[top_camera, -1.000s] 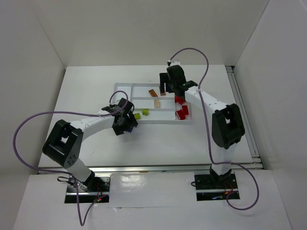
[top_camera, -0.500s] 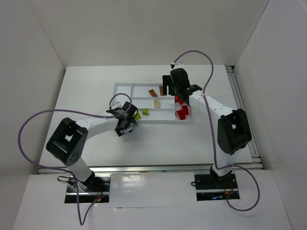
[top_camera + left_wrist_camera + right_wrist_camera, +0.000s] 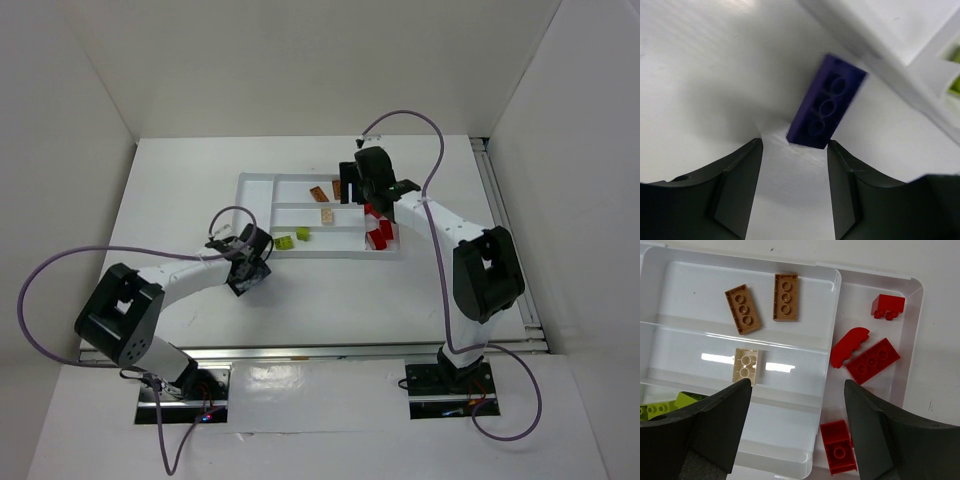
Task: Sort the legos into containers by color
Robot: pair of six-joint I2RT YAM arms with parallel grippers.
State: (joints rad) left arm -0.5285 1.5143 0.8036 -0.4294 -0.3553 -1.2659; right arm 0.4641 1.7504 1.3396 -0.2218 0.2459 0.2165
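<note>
A dark blue-purple lego (image 3: 827,102) lies underside up on the table beside the white tray's rim (image 3: 875,60). My left gripper (image 3: 794,150) is open and empty, with the brick's near end just beyond its fingertips. In the top view the left gripper (image 3: 240,282) hides this brick. My right gripper (image 3: 797,385) is open and empty above the tray (image 3: 250,180). The tray holds two orange-brown legos (image 3: 742,309) (image 3: 785,297), a tan one (image 3: 746,365), yellow-green ones (image 3: 665,405) and several red ones (image 3: 872,360) in the sideways slot.
The tray sits mid-table towards the back, with my right gripper (image 3: 348,192) over its right part. White walls enclose the table on three sides. A purple cable (image 3: 60,270) loops left of the left arm.
My left gripper has moved left and towards the near edge, away from the tray's front rim. My right gripper has shifted slightly right over the tray.
</note>
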